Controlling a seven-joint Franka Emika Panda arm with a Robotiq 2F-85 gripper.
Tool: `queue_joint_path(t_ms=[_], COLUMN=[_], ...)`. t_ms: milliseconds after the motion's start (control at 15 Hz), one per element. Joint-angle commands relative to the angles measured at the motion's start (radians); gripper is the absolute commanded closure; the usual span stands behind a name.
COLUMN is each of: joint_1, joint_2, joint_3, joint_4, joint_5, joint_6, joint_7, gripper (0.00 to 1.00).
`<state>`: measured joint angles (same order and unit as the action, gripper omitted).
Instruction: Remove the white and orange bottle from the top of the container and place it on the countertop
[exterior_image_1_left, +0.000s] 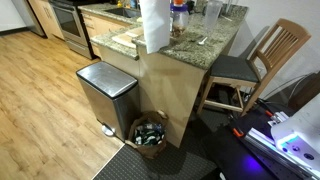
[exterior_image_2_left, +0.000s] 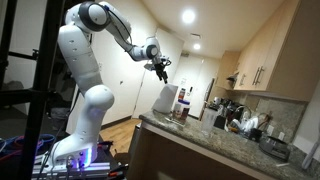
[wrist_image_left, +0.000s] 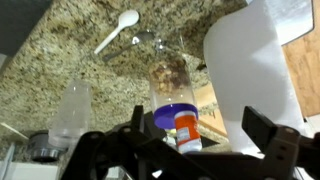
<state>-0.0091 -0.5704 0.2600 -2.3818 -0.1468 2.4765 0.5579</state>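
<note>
The white and orange bottle (wrist_image_left: 186, 130) stands upright on the blue lid of the container (wrist_image_left: 168, 78), a small jar with brownish contents, on the speckled granite countertop (wrist_image_left: 60, 50). Both exterior views show the bottle (exterior_image_1_left: 178, 8) on the container (exterior_image_1_left: 178, 26) next to the paper towel roll. My gripper (wrist_image_left: 196, 112) is open and empty. It hangs in the air above the bottle, with a finger on each side of it in the wrist view. In an exterior view the gripper (exterior_image_2_left: 160, 68) is well above the countertop (exterior_image_2_left: 200, 140).
A tall white paper towel roll (wrist_image_left: 250, 70) stands close beside the container. A clear glass tumbler (wrist_image_left: 72, 110) and a white spoon (wrist_image_left: 117, 30) are on the counter. Below are a steel pedal bin (exterior_image_1_left: 107, 90), a paper bag (exterior_image_1_left: 150, 132) and a wooden chair (exterior_image_1_left: 262, 60).
</note>
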Motion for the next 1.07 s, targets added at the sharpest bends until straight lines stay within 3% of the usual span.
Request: queue_joint_path(t_ms=[0, 133, 200, 267, 600, 800, 1000], joint_1=[-0.092, -0.166, -0.188, -0.135, -0.145, -0.062, -0.056], joint_2=[-0.005, -0.017, -0.024, -0.005, -0.006, 0.016, 0.013], joint_3=[0.048, 0.091, 0.115, 0.073, 0.083, 0.026, 0.031], joint_4=[-0.053, -0.065, -0.062, -0.044, -0.043, -0.049, -0.056], joint_5=[-0.107, -0.16, -0.143, -0.107, -0.105, -0.003, 0.06], joint_6=[0.23, 0.284, 0.24, 0.235, 0.234, 0.28, 0.323], joint_7=[0.012, 0.056, 0.106, 0.037, 0.045, -0.001, 0.003], gripper=[0.0, 0.0, 0.0, 0.0, 0.0, 0.0, 0.0])
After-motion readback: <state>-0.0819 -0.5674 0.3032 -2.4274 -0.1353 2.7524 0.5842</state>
